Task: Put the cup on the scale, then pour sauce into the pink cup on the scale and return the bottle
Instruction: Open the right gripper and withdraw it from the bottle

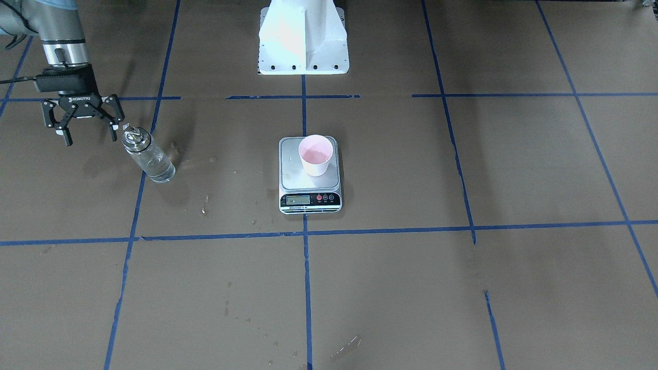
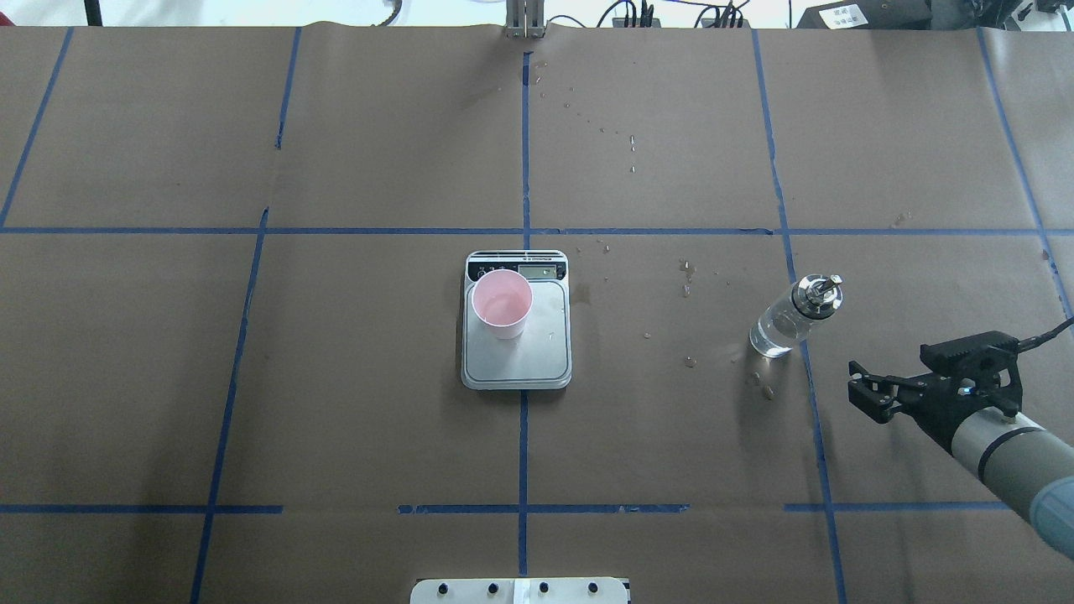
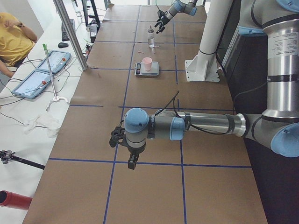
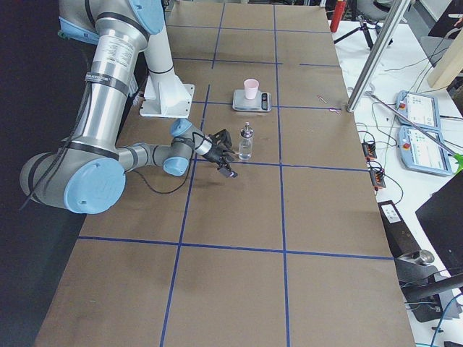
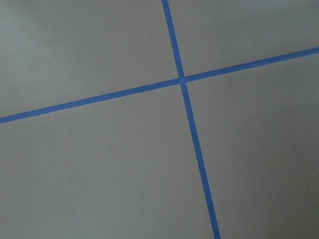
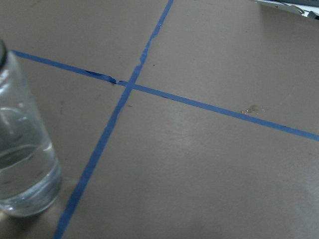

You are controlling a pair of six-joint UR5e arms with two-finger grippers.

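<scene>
In the right wrist view the bottle [image 6: 25, 149] is cut off by the left edge. Only part of its lower glass body and the sauce [image 6: 22, 174] inside show; the collar and spout lie outside the picture. On the scale [image 1: 293, 174] the display [image 1: 298, 200] is too small for its digits to be read. In the overhead view the cup [image 2: 502, 304] covers the left end of the scale's black strip [image 2: 545, 270]. Whether the cup holds any liquid cannot be told. The left tool [image 3: 132, 162] shows only in the exterior left view, too small to tell how its fingers stand. The right arm [image 2: 1007, 453] runs off the overhead view's right edge. A person in yellow [image 3: 11, 37] is cut by the exterior left view's edge.
</scene>
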